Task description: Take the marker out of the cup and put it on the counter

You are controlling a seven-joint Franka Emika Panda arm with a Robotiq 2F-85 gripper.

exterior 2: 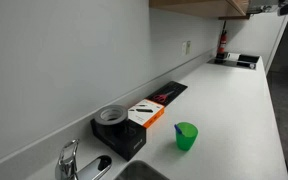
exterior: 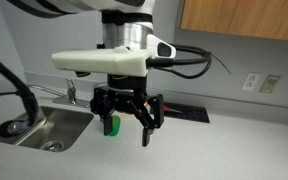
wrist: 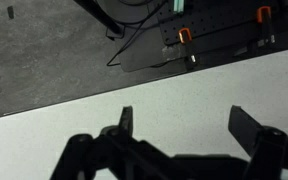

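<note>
Spread wide, with nothing held, the claw [exterior: 127,122] is seen above the counter [exterior 2: 234,110]. The green cup [exterior 2: 186,136] is stood upright there, near a black box [exterior 2: 124,130]; the marker is in the cup.

Cup [exterior 2: 186,136]: small, green, tapering toward its base.
Pose: upright, mouth facing up.
Place: standing alone on the white bench [exterior 2: 234,120], out from the wall.
Contents: a blue marker.
</note>
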